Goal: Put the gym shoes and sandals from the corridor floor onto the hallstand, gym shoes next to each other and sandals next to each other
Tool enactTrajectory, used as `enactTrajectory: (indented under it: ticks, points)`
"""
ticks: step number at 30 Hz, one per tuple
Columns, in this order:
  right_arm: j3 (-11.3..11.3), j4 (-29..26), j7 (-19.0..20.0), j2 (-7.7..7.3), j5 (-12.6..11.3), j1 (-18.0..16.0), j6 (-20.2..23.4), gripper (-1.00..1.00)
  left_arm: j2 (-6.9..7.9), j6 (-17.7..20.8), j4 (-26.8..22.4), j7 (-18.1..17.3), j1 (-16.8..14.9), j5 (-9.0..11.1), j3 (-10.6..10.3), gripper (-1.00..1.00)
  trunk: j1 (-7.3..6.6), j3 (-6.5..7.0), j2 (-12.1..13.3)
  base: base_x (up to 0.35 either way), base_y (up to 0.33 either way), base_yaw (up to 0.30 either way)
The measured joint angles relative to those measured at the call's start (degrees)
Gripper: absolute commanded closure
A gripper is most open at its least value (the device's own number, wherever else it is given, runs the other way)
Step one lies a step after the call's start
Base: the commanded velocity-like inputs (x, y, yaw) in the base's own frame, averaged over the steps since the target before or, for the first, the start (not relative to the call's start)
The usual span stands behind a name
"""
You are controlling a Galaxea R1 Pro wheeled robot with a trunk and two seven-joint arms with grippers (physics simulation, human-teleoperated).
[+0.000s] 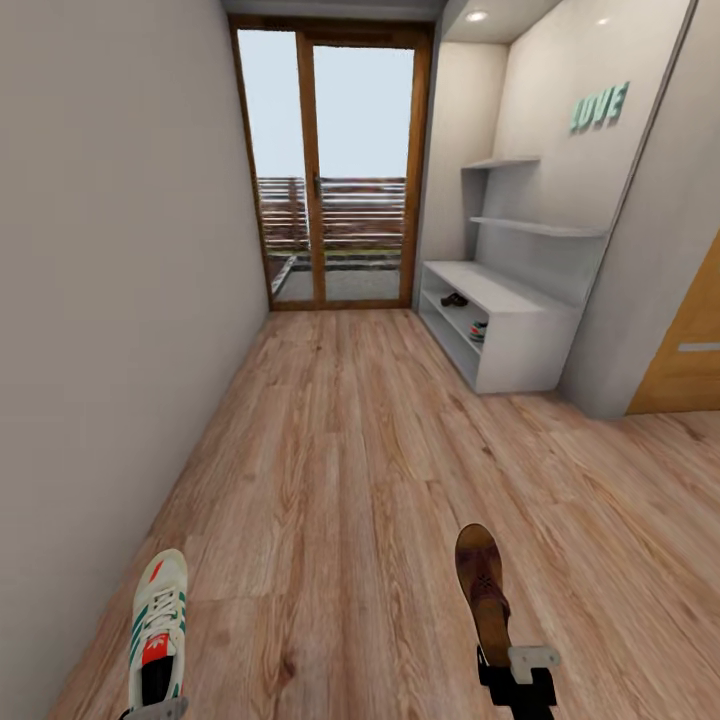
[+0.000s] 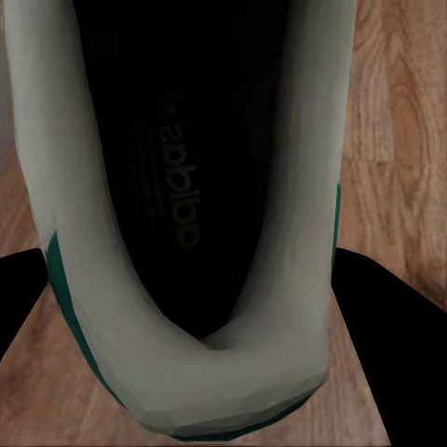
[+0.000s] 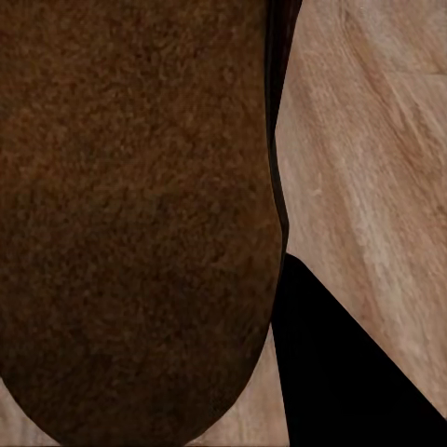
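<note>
White gym shoe (image 1: 158, 620) clamped in left fingers (image 2: 382, 317), brown sandal (image 1: 482, 585) in right fingers (image 3: 345, 372)

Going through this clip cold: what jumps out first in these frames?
Two shoes carried low in the head view: a white gym shoe with green stripes in the left gripper, and a brown sandal in the right gripper, both over the wood floor. Ahead on the right stands the white hallstand, with another sandal and gym shoe on its lower shelves.
</note>
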Motion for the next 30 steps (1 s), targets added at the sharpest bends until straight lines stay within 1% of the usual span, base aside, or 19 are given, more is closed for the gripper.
enactTrajectory:
  ticks: [9,19,30]
  points:
    - [0.0,0.0,-0.1,0.01,0.0,0.0,0.0,1.00,0.00,0.0,0.0,0.0,0.0,0.0,0.0,1.00,0.00,0.04,0.0,0.337,0.000,0.004]
    - [0.0,0.0,-0.1,0.02,0.0,0.0,0.0,1.00,0.00,0.0,0.0,0.0,0.0,0.0,0.0,1.00,0.00,0.63,0.0,0.337,0.000,0.076]
    - [0.0,0.0,-0.1,0.02,0.0,0.0,0.0,1.00,0.01,0.0,0.0,0.0,0.0,0.0,0.0,1.00,0.00,0.69,0.0,0.337,0.000,0.006]
